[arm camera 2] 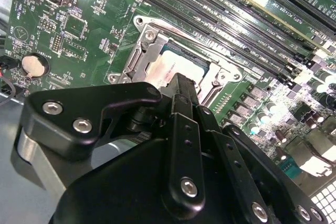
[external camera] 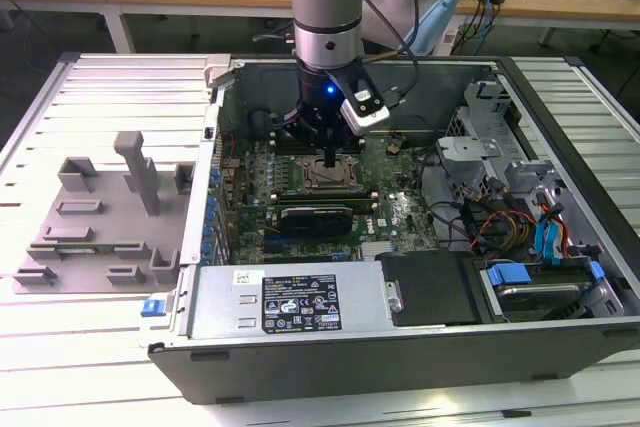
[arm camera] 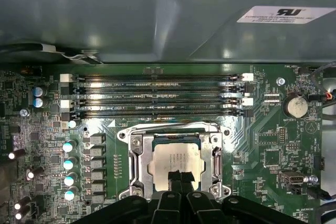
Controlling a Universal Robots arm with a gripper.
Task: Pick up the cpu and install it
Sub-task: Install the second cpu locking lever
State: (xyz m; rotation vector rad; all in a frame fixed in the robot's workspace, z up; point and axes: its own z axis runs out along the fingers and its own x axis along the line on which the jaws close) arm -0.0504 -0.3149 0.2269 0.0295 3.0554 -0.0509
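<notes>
1. The small flat square silver-topped cpu [arm camera: 176, 160] lies inside the metal-framed socket [arm camera: 137, 162], at the motherboard's centre.
2. The black hand [arm camera: 180, 178], clenched at the cpu's six o'clock edge, touches or hovers; seating step, judged nearly done.

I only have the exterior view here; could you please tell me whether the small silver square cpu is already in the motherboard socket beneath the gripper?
Observer: Yes. In the first wrist view, the flat silver square cpu lies level inside the metal-framed socket.
Operator: Thank you. Is the gripper holding it?
Observer: No. The black gripper is shut, with its tips together above the chip's top plate, near one edge.
Operator: Is anything else covering the chip?
Observer: No. Apart from those tips, its top plate shows bare in both wrist views, with the frame around it rather than over it.
</notes>
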